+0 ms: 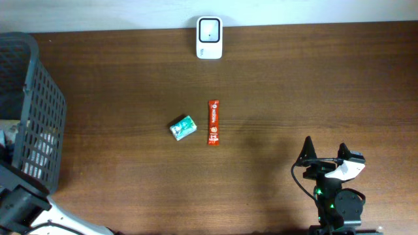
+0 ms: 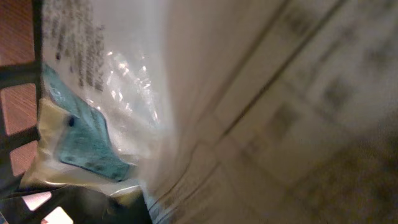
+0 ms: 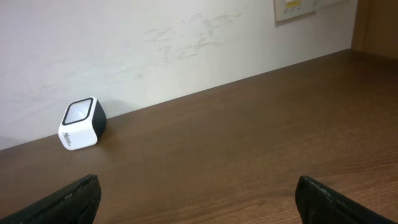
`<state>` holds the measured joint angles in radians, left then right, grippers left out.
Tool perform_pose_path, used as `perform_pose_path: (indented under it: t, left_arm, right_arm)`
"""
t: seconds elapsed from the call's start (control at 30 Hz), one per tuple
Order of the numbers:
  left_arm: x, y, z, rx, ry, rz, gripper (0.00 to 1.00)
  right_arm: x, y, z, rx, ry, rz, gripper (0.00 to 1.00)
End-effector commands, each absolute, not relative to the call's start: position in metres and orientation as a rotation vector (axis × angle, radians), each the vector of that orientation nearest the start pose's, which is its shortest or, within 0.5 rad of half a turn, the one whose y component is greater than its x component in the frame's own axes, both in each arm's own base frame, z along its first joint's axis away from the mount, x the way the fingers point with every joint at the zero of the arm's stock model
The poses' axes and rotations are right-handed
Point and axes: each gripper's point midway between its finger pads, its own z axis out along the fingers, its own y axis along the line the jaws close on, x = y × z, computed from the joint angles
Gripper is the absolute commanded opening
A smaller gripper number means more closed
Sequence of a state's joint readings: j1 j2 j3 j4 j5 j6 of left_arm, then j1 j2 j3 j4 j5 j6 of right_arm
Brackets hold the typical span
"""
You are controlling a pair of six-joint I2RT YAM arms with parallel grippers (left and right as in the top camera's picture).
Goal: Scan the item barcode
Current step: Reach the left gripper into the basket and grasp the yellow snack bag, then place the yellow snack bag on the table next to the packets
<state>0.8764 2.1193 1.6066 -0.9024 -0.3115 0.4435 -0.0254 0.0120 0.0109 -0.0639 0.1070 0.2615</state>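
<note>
The white barcode scanner stands at the table's far edge, and the right wrist view shows the scanner against the wall. A small green packet and a red stick packet lie mid-table. My left arm reaches into the dark mesh basket at the left. Its wrist view is filled by a pale printed package pressed close and a clear bag with a teal label; the fingers are hidden. My right gripper rests open near the front right, with nothing between its fingers.
Basket mesh and brown table show at the left edge of the left wrist view. A white wall runs behind the table. Bare wood lies between the right gripper and the scanner.
</note>
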Motion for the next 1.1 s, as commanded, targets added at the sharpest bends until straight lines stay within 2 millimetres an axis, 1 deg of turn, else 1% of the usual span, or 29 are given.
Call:
perform_pose_path:
  t: [0.0,0.03,0.1,0.17,0.2,0.23,0.27,0.3,0.33,0.37,0.4,0.47,0.5,0.57,0.6,0.63,0.67,0.7,0.73,0.77,0.8,0.83,0.87,0.9,0.93,1.0,1.03,1.07]
  left_arm:
    - [0.239,0.366,0.027,-0.733,3.093,0.514,0.02]
    - [0.239,0.366,0.027,-0.733,3.094,0.514,0.00]
    - [0.243,0.365,0.033,-0.798,3.059,0.523,0.00]
    - [0.254,0.367,0.052,-0.798,3.011,0.553,0.00]
    - [0.265,0.371,0.073,-0.835,2.938,0.587,0.00]
    - [0.279,0.373,0.099,-0.862,2.841,0.596,0.00]
    - [0.294,0.370,0.120,-0.833,2.774,0.562,0.00]
    - [0.321,0.359,0.162,-0.755,2.650,0.489,0.00]
    - [0.329,0.355,0.192,-0.779,2.557,0.487,0.00]
    - [0.332,0.351,0.225,-0.827,2.454,0.499,0.00]
    - [0.331,0.348,0.252,-0.846,2.375,0.512,0.00]
    - [0.323,0.335,0.304,-0.885,2.217,0.504,0.00]
    - [0.318,0.328,0.322,-0.900,2.161,0.495,0.00]
    - [0.315,0.306,0.360,-0.826,2.073,0.438,0.00]
    - [0.316,0.294,0.376,-0.778,2.041,0.394,0.00]
    - [0.318,0.277,0.386,-0.725,2.026,0.338,0.00]
    - [0.323,0.259,0.390,-0.679,2.033,0.276,0.00]
    - [0.331,0.234,0.388,-0.618,2.066,0.187,0.00]
    - [0.339,0.213,0.382,-0.568,2.102,0.114,0.00]
    - [0.355,0.173,0.369,-0.473,2.171,-0.005,0.00]
    - [0.364,0.149,0.359,-0.416,2.219,-0.052,0.00]
    - [0.375,0.120,0.346,-0.337,2.272,-0.106,0.00]
    - [0.385,0.089,0.328,-0.256,2.335,-0.139,0.00]
    - [0.392,0.064,0.311,-0.190,2.390,-0.146,0.00]
    - [0.396,0.042,0.295,-0.130,2.440,-0.151,0.00]
    - [0.402,-0.014,0.252,0.042,2.566,-0.156,0.00]
    - [0.402,-0.036,0.230,0.118,2.625,-0.129,0.00]
    - [0.402,-0.050,0.210,0.180,2.676,-0.060,0.00]
  right_arm:
    - [0.245,-0.026,0.157,0.318,1.613,0.086,0.99]
    - [0.245,-0.026,0.157,0.318,1.613,0.086,0.99]
    - [0.245,-0.026,0.157,0.318,1.613,0.086,0.99]
    - [0.245,-0.026,0.157,0.318,1.613,0.086,0.99]
    - [0.245,-0.026,0.157,0.318,1.613,0.086,0.99]
    - [0.245,-0.026,0.157,0.318,1.613,0.086,0.99]
    - [0.245,-0.026,0.157,0.318,1.613,0.086,0.98]
    - [0.245,-0.026,0.157,0.318,1.613,0.086,0.99]
    - [0.245,-0.026,0.157,0.318,1.613,0.086,0.99]
    - [0.245,-0.026,0.157,0.318,1.613,0.086,0.99]
    - [0.245,-0.026,0.157,0.318,1.613,0.086,0.99]
    - [0.245,-0.026,0.157,0.318,1.613,0.086,0.99]
    - [0.245,-0.026,0.157,0.318,1.613,0.086,0.99]
    - [0.245,-0.026,0.157,0.318,1.613,0.086,0.99]
    - [0.245,-0.026,0.157,0.318,1.613,0.086,0.99]
    - [0.245,-0.026,0.157,0.318,1.613,0.086,0.99]
    - [0.245,-0.026,0.157,0.318,1.613,0.086,0.99]
    - [0.245,-0.026,0.157,0.318,1.613,0.086,0.99]
    - [0.245,-0.026,0.157,0.318,1.613,0.086,0.99]
    - [0.245,-0.026,0.157,0.318,1.613,0.086,0.99]
    - [0.245,-0.026,0.157,0.318,1.613,0.086,0.99]
    - [0.245,-0.026,0.157,0.318,1.613,0.086,0.99]
    - [0.245,-0.026,0.157,0.318,1.613,0.086,0.99]
    - [0.245,-0.026,0.157,0.318,1.613,0.086,0.99]
    - [0.245,-0.026,0.157,0.318,1.613,0.086,0.99]
    - [0.245,-0.026,0.157,0.318,1.613,0.086,0.99]
    - [0.245,-0.026,0.157,0.318,1.613,0.086,0.99]
    - [0.245,-0.026,0.157,0.318,1.613,0.086,0.99]
